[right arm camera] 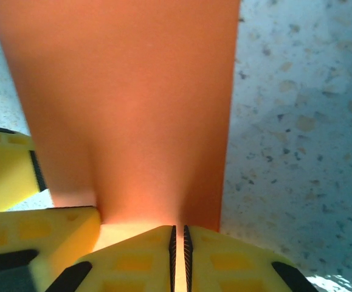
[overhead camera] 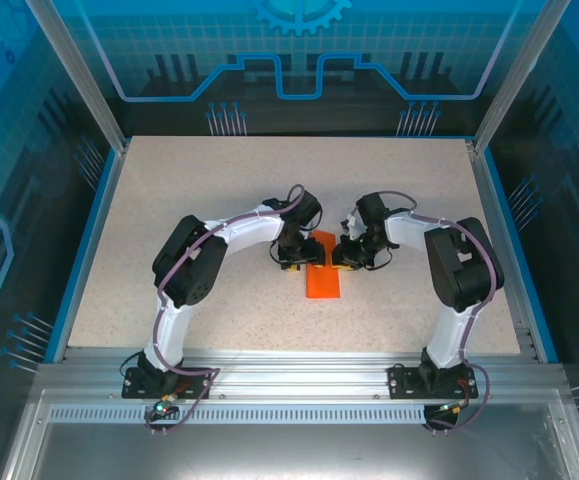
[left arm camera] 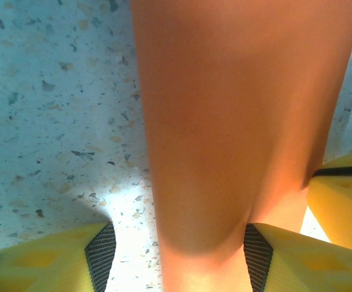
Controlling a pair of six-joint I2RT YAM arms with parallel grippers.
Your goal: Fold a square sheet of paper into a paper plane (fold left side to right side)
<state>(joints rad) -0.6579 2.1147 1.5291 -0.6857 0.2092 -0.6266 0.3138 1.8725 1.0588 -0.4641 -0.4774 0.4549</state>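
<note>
The square sheet of paper (overhead camera: 323, 280) is bright orange-red and shows as a narrow upright strip on the table between my two grippers. My left gripper (overhead camera: 291, 262) stands open at the strip's far left. In the left wrist view its pads (left arm camera: 101, 252) sit wide apart, with the paper (left arm camera: 236, 121) bulging up between them. My right gripper (overhead camera: 347, 262) is at the far right edge. In the right wrist view it (right arm camera: 179, 243) is shut to a thin slit on the paper's (right arm camera: 133, 109) right side.
The speckled beige table (overhead camera: 169, 200) has blue rims left and right and a metal rail in front. A yellow finger of the right gripper (left arm camera: 340, 207) shows beside the paper, and one of the left gripper (right arm camera: 5, 176) shows at the left.
</note>
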